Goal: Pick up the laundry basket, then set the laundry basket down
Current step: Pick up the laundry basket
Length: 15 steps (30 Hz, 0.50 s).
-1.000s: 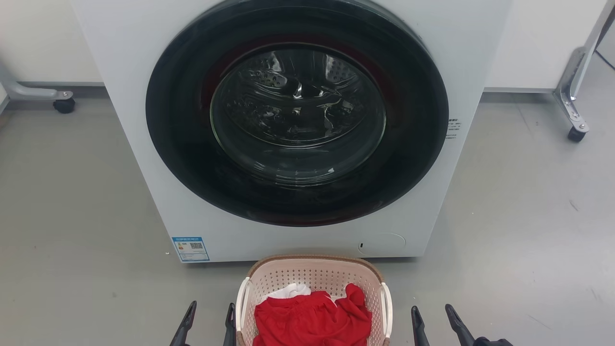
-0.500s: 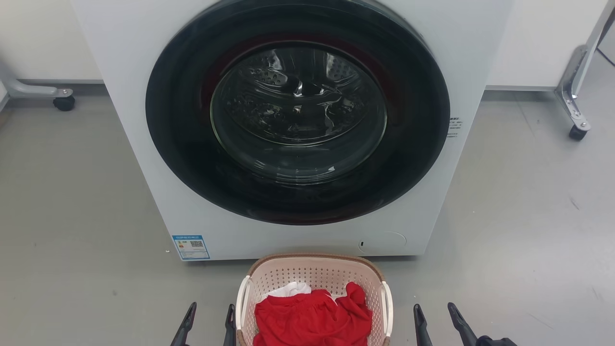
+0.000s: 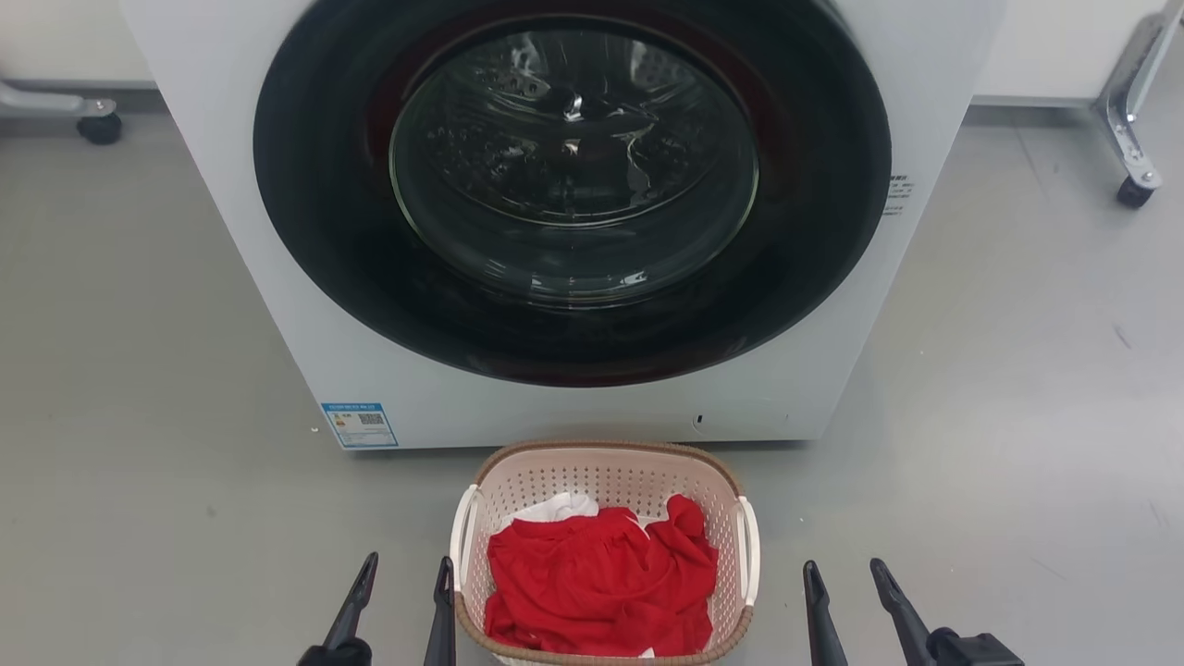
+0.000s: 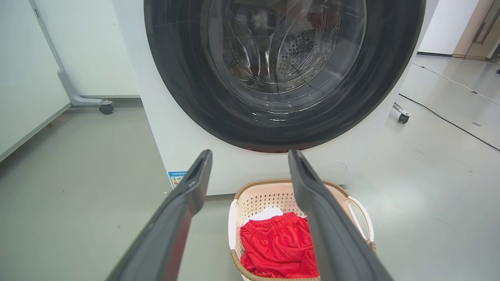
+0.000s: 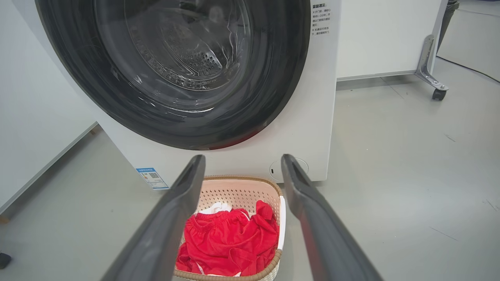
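Leftmost, a frame castor point(image 3: 99, 127) stood by the far wall, and bare grey floor point(image 3: 166, 416) ran open from it to the near edge.

Next came the washing machine point(image 3: 573, 412), a white front-loader with its round dark door point(image 3: 573, 185) closed and a blue energy label point(image 3: 359, 425) at the lower left corner.

Entry, left gripper point(image 3: 410, 562): the fingers were spread apart and held nothing. The inner finger was just beside the left handle point(image 3: 457, 550); contact could not be told.

Entry, laundry basket point(image 3: 601, 476): it sat on the floor, centred close before the machine's foot; whether they touched could not be told. It held a red garment point(image 3: 601, 583) over a white cloth point(image 3: 558, 507).

Entry, right gripper point(image 3: 844, 566): it was likewise spread and empty, with a strip of floor between it and the right handle point(image 3: 750, 550).

Rightward, open floor reached a second castor point(image 3: 1133, 191).

Against the frame half a second earlier, the whole head view had shifted. The machine sat higher in it, and the basket's near rim had come into frame. Basket and grippers kept the same arrangement to one another.

The left wrist view set the left gripper point(image 4: 250, 156) across the laundry basket point(image 4: 273, 191) and added a dark cable point(image 4: 449, 121) crossing the floor at right.

The right wrist view had the laundry basket point(image 5: 238, 189) between the fingers of the right gripper point(image 5: 242, 160) and gave the printed notice point(image 5: 320, 19) on the machine's right edge at larger size.
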### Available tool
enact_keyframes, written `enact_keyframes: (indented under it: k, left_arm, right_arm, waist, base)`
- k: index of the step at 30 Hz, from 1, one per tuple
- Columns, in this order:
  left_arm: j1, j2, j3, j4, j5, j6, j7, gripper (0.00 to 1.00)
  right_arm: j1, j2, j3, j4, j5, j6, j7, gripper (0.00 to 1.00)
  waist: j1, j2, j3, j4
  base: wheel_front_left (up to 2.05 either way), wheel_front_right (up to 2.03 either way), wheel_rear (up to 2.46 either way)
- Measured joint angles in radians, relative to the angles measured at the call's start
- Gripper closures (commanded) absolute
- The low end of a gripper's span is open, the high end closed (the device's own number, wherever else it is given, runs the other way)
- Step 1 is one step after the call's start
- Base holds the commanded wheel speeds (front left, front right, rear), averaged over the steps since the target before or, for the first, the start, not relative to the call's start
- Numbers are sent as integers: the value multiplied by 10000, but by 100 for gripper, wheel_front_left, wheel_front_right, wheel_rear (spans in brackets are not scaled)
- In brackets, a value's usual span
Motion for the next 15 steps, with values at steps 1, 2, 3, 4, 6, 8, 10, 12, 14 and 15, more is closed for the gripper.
enact_keyframes:
  k: [1, 2, 3, 4, 6, 8, 10, 12, 14, 15]
  left_arm:
    - [-81, -4, 13, -21, 0, -2, 0, 0]
    - [-176, -8, 25, -25, 2, -2, 0, 0]
    - [-269, -12, 38, -33, 6, -4, 0, 0]
    - [-360, -13, 54, -38, 19, -4, 0, 0]
    - [-547, -15, 82, -44, 52, -6, 0, 0]
    - [-773, -15, 104, -42, 75, -10, 0, 0]
    - [-1050, -13, 125, -25, 79, -12, 0, 0]
    - [-1340, -13, 163, 8, 90, -92, 0, 0]
    - [-1649, -12, 178, 104, 96, -98, 0, 0]
    - [-1805, -8, 174, 163, 119, -100, 0, 0]
  right_arm:
    - [-53, -2, -17, -17, -17, 2, 0, 0]
    - [-136, -2, -29, -29, -25, 2, 0, 0]
    - [-230, -2, -42, -50, -29, 15, 0, 0]
    - [-336, 0, -58, -59, -42, 13, 0, 0]
    - [-569, -2, -79, -75, -56, 15, 0, 0]
    - [-815, -2, -88, -77, -56, 15, 0, 0]
    - [-1069, -2, -96, -69, -56, 15, 0, 0]
    - [-1321, -4, -115, -36, -56, 15, -2, 0]
    - [-1582, -4, -161, 42, -48, 15, -2, 0]
    - [-1709, -6, -186, 69, -33, 15, -2, 0]
  waist:
    - [0, 0, 102, -2]
    - [0, 0, 210, -5]
    - [0, 0, 321, -8]
    - [0, 0, 435, -12]
    - [0, 0, 681, -21]
    - [1, 0, 939, -34]
    - [1, 1, 1207, -48]
    - [1, 1, 1482, -64]
    - [1, 1, 1758, -79]
    - [1, 1, 1903, -87]
  base:
    - [0, 0, 0]
    - [0, 0, 0]
    - [0, 0, 0]
    - [0, 0, 0]
    - [0, 0, 0]
    - [0, 0, 0]
    - [0, 0, 0]
    - [0, 0, 0]
    - [0, 0, 0]
    - [0, 0, 0]
